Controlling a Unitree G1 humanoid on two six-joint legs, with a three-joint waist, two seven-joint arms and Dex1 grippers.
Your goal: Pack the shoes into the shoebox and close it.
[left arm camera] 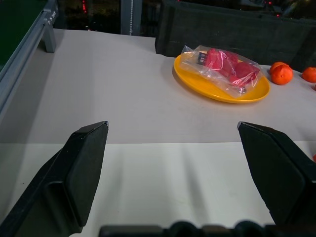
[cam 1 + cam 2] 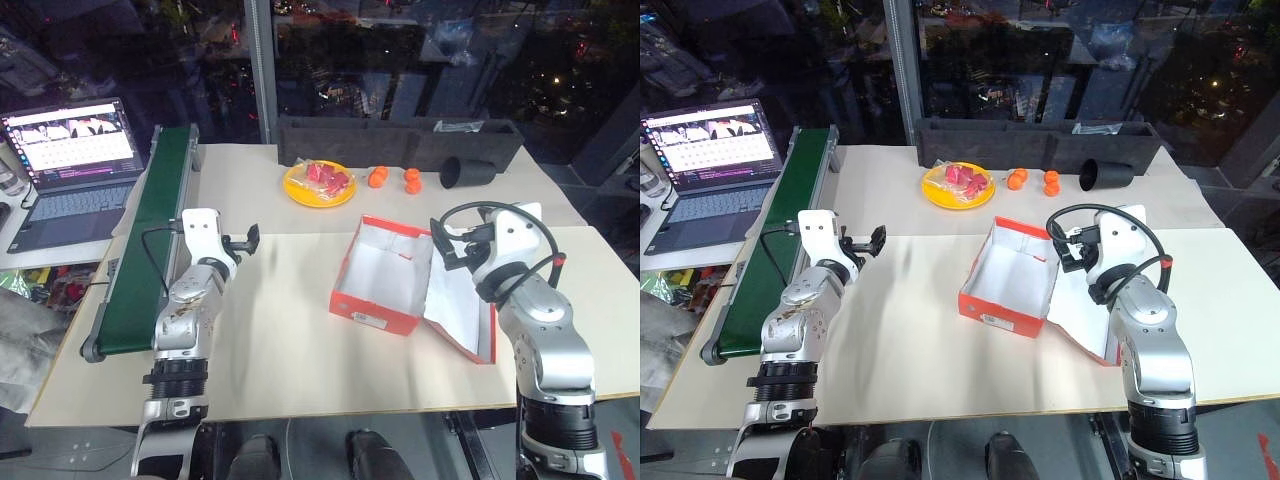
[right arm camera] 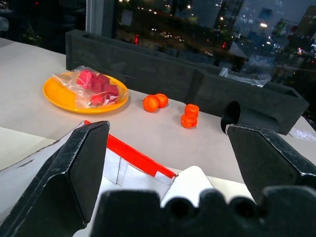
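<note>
While the shoebox (image 2: 385, 280) lies open on the cream paper-covered table (image 2: 280, 340), roughly at the centre of the head view, its white inside looks bare and no shoes can be made out in it, so by my reading the packing has not begun: both shoes have yet to go in and the lid has yet to be folded shut. Its lid (image 2: 462, 305) lies flopped out flat at about 4 o'clock from the box body. The box is thin red-orange cardboard, rectangular, with a small white label on its near wall. The left gripper (image 2: 244, 240) hangs over bare table at 9 o'clock from the box, well apart from it, its black wedge-shaped fingers (image 1: 81, 168) spread wide and empty. The right gripper (image 2: 445, 245) hovers over the box's 3 o'clock edge, likewise spread and holding nothing. Toward 12 o'clock sit a glossy yellow plate (image 2: 318, 190) bearing a crinkled clear bag of red pieces, small round oranges (image 2: 394, 179), a black cup (image 2: 466, 172) on its side, and a long matte dark grey tray (image 2: 395, 140).
</note>
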